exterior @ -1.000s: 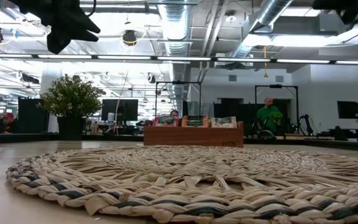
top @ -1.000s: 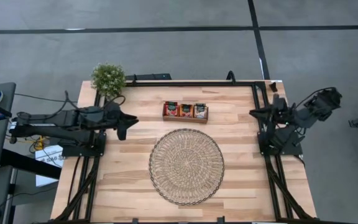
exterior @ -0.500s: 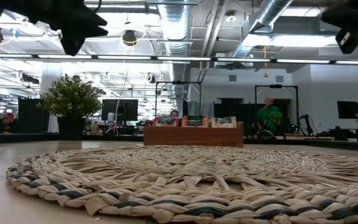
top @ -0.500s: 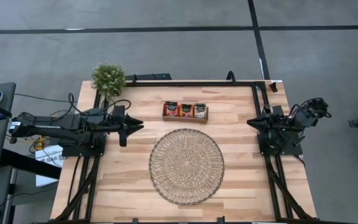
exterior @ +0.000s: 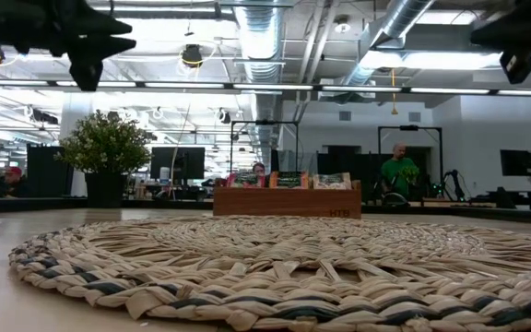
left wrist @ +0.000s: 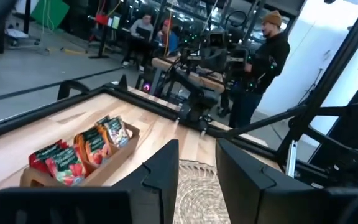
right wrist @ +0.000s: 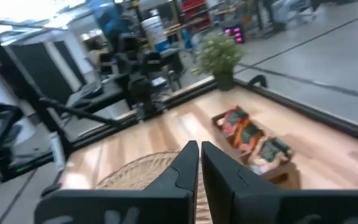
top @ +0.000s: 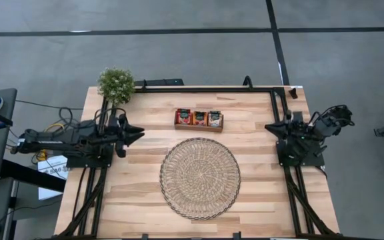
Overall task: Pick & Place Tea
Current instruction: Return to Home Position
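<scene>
Left gripper [left wrist: 196, 144] is held above the pale wooden table [top: 145, 193], at 10 o'clock from the round woven straw mat [top: 200, 178] as seen from above. Its two dark fingers are parted by a moderate gap, and nothing is gripped between them. It is pointed across the table towards the right arm.

The right gripper [right wrist: 198, 146] is found at 2 o'clock from the mat, close to that arm's base at the table's edge. Its fingers are drawn together until only a thin slit is left, and nothing is held in them.

The small flat square tea sachets [top: 199, 118] are stood upright in the brown wooden three-slot tray [exterior: 289, 201], which is set on the table at 12 o'clock from the mat, just apart from its rim. Red sachets are seen in the slot nearest the left arm, orange-red ones in the middle slot, and paler ones in the slot nearest the right arm. The tray is well apart from both grippers, and no sachet is seen on the mat or on the bare wood.

A small green potted plant [top: 116, 84] is placed at the table's corner, at 11 o'clock from the mat. A person in dark clothing [left wrist: 266, 56] is seen standing beyond the table.
</scene>
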